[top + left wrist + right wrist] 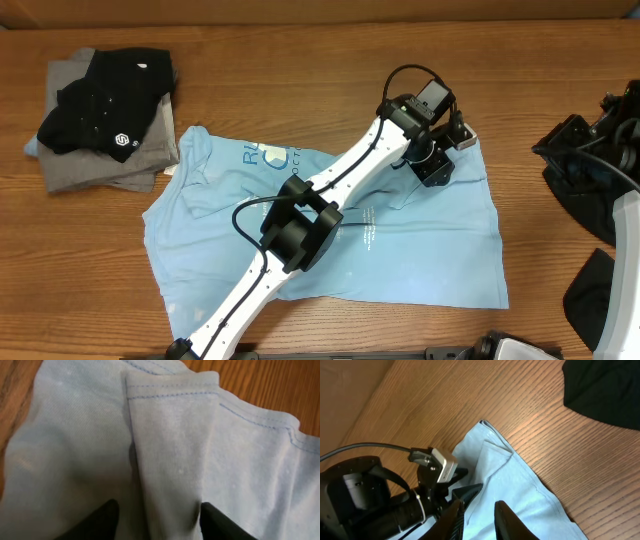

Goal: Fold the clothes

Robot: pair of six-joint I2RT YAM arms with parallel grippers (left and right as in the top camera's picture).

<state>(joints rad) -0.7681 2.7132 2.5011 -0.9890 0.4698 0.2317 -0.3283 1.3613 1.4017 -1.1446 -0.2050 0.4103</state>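
A light blue cotton T-shirt lies spread out flat in the middle of the brown wooden bench. The white left arm reaches across the shirt to its upper right corner. There the left fingers are half open around a fold of the blue cloth. In the left wrist view, that fold stands up between the two dark tips, with a stitched hem at its top.

The right fingers sit at the bottom of the right wrist view. They are a little apart and hold nothing, and blue cloth shows below them.

At the upper left of the overhead view, a folded black top rests on a folded grey shirt. A loose black cloth lies at the upper right of the right wrist view.
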